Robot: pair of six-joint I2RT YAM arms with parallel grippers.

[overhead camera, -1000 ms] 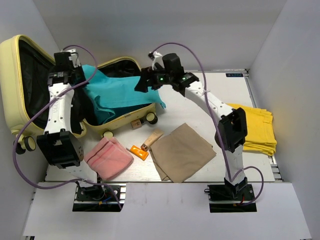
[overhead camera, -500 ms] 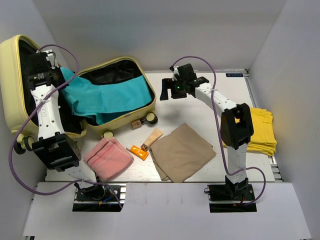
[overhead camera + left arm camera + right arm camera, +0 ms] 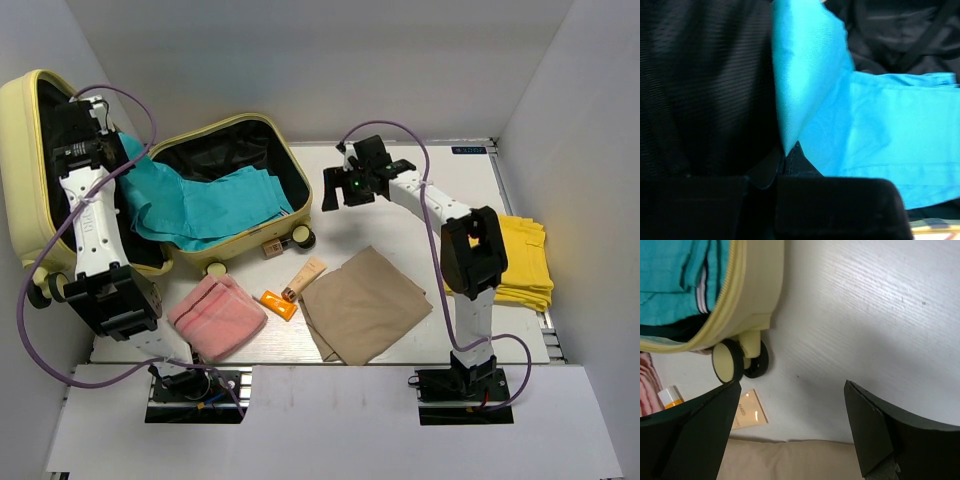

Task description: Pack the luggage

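Our left jaws [image 3: 789,159] are clamped on a folded corner of the teal garment [image 3: 200,205], up against the black lining of the raised lid of the luggage [image 3: 18,160]. The luggage lies open, its long axis running near to far. Its wheels point toward our bases and its top end toward the back wall. Its lower shell, with the garment spread in it, sits between the two jaws. Our right jaws [image 3: 791,385] gape wide, gripping nothing, over bare table [image 3: 865,300], with a luggage wheel [image 3: 727,362] off to their left.
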